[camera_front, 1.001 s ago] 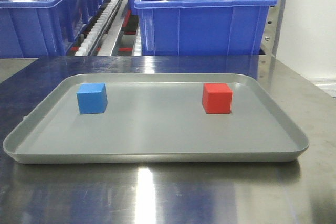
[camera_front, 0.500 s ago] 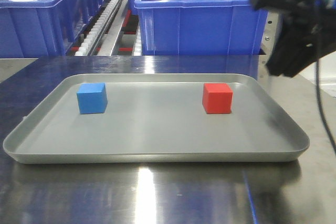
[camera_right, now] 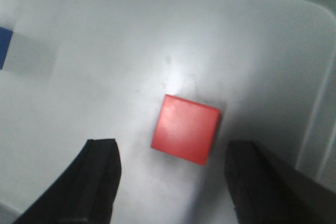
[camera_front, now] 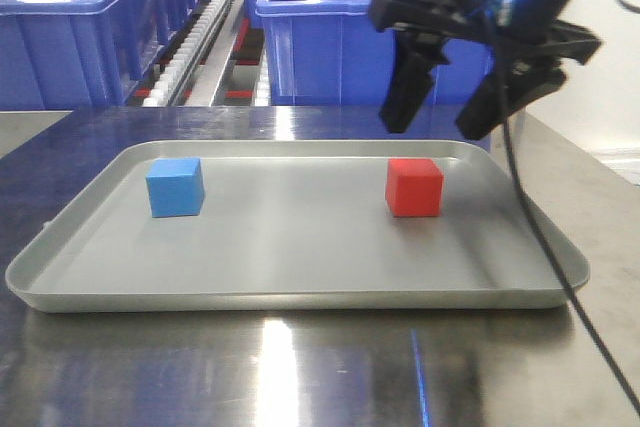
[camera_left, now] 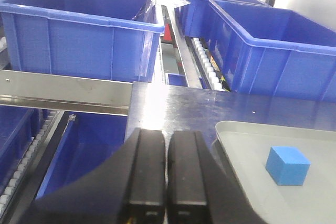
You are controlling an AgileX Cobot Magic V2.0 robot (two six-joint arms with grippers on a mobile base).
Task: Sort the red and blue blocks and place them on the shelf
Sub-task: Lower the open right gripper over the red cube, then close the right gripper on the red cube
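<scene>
One shiny steel tabletop (camera_front: 300,367) fills the foreground from edge to edge, streaked with bright reflections. On it lies one shallow grey rectangular tray (camera_front: 300,299), its long side toward the front camera. Behind the table stands the steel-framed shelf rack (camera_left: 63,90). Its white roller track (camera_front: 195,47) runs back between large dark-blue plastic bins (camera_front: 70,37) — two fill the front view, and the left wrist view shows at least three. At far right a plain white wall (camera_front: 610,107) closes the room.

Counted from the left:

- One black left gripper (camera_left: 167,145) appears only in its own wrist view, left of the tray. Its two fingers are pressed flat together with nothing between them.
- One light blue matte cube (camera_front: 175,187) sits in the tray's left part, near the far rim.
- One bright red matte cube (camera_front: 414,187) sits in the right part, well apart from the blue one and at about the same depth.
- One black right gripper (camera_front: 435,127) hangs over the red cube — its two fingers spread wide, holding nothing, their tips above the cube and clear of it. In the right wrist view the cube lies on the tray floor between them.
</scene>
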